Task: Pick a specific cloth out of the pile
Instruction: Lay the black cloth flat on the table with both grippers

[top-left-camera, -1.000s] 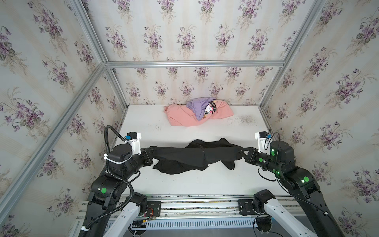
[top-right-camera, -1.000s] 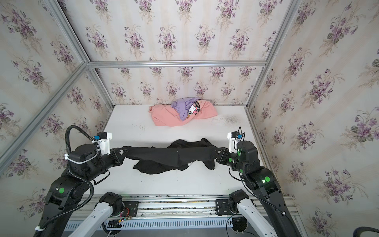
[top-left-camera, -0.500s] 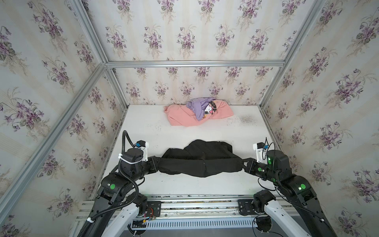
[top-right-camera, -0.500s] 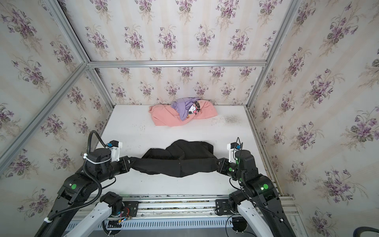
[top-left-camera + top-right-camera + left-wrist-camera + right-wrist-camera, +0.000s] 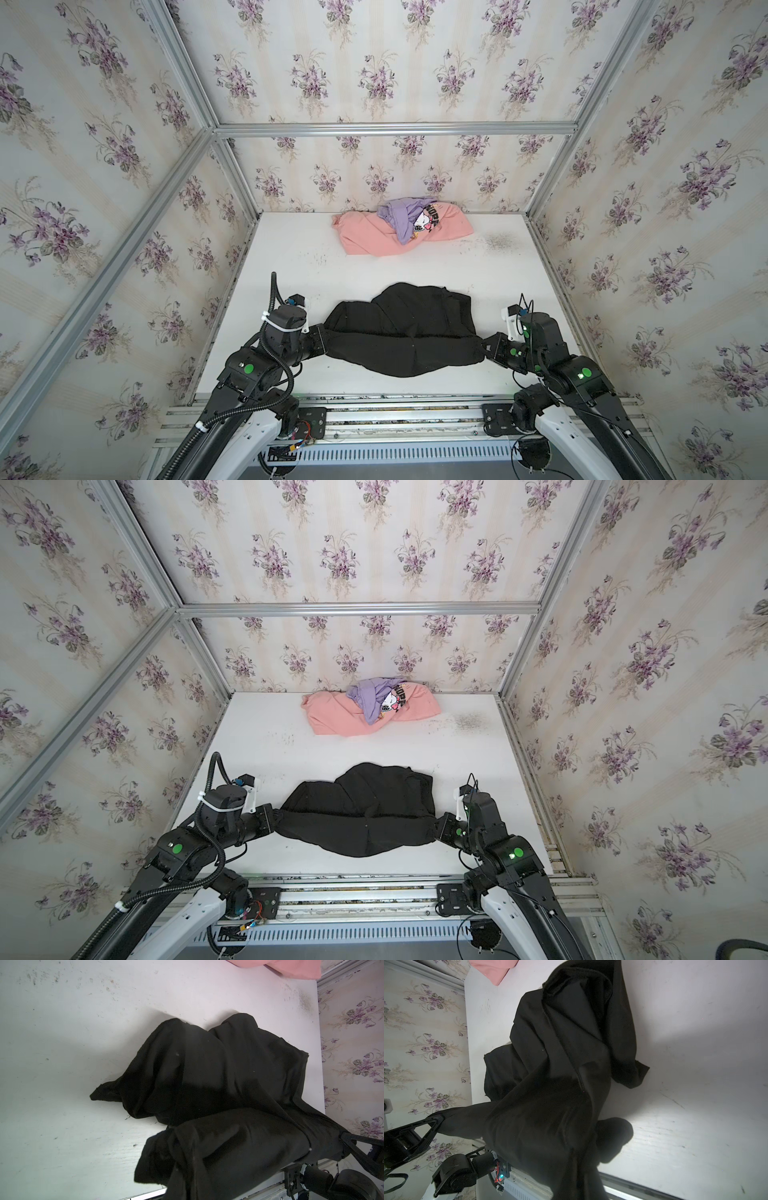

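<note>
My left tool [image 5: 321, 338], right tool [image 5: 487, 348] pinch ends of large plain black soft cloth [image 5: 399, 332], draped on white desk [image 5: 291, 266], 6 o'clock. Salmon-pink and lilac garment pile [image 5: 365, 239] well apart, 12 o'clock. I judge: pick-out done, release left.

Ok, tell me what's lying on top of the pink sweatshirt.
A crumpled lilac garment lies on the pink sweatshirt, covering part of its cartoon print. What lies beneath is hidden.

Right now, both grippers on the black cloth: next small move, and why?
Probably open both jaws. The black cloth lies spread on the table, well apart from the pile, with the left gripper and right gripper shut on its ends.
</note>
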`<state>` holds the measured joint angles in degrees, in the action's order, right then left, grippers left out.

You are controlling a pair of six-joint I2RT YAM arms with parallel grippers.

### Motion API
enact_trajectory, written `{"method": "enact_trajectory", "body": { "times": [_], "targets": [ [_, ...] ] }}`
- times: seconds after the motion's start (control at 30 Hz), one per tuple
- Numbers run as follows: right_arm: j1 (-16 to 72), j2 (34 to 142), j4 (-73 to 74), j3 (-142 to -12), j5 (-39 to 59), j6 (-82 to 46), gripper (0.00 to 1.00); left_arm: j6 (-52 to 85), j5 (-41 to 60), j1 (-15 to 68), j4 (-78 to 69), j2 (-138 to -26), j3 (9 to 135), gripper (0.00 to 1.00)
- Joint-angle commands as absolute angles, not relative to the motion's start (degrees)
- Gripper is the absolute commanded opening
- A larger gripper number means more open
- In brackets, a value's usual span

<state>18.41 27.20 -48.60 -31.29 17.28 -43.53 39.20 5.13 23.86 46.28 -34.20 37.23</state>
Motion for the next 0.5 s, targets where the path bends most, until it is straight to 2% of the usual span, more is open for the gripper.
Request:
{"method": "enact_trajectory", "body": {
  "times": [0.0, 0.2, 0.47],
  "targets": [
    [18.39, 28.48, -43.41, -31.20, 15.73, -43.68, 0.00, 41.58, 2.47, 23.82, 42.29, -34.76, 35.56, 0.00],
    [18.41, 35.05, -36.39, -32.30, 14.45, -42.50, 0.00, 42.53, 0.59, 23.73, 37.66, -38.21, 34.51, 0.01],
    [18.43, 44.16, -29.09, -36.61, 11.42, -39.35, 0.00, 38.71, -1.86, 22.22, 35.12, -45.19, 39.18, 0.01]
  ]
}}
